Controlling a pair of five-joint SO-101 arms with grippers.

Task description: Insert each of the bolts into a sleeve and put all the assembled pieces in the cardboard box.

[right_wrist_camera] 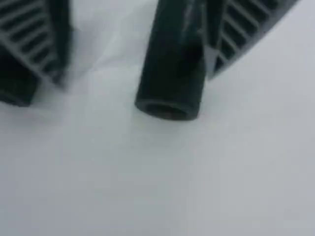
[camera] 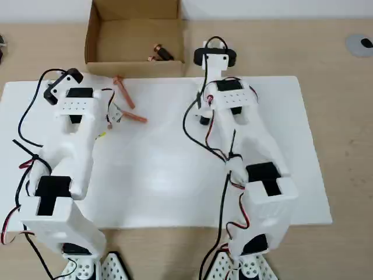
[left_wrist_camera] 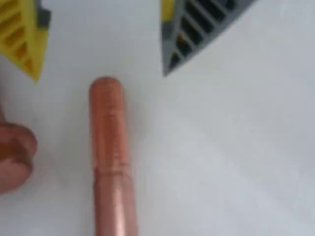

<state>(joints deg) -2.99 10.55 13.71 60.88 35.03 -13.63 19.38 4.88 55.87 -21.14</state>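
My left end effector (left_wrist_camera: pixel 98 71): wide open, empty, over a slim copper metal bolt (left_wrist_camera: pixel 110 162) near the brown cardboard box (camera: pixel 91 41). My right end effector (right_wrist_camera: pixel 133 76): open, black tubular sleeve (right_wrist_camera: pixel 170 64) unclamped. Hazard: the round bolt rolls from closing jaws.

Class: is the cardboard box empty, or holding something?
Not empty: the brown cardboard box holds two copper bolts in black sleeves by its near wall.

**A:** where's everything sitting rn?
**B:** one copper bolt (camera: pixel 124 91) and a second bolt (camera: pixel 135 117) lie flat on the mat (camera: pixel 175 175), just in front of the cardboard box (camera: pixel 134 69). Two assembled pieces are inside it. The black hollow sleeve (camera: pixel 205 119) is off to the right.
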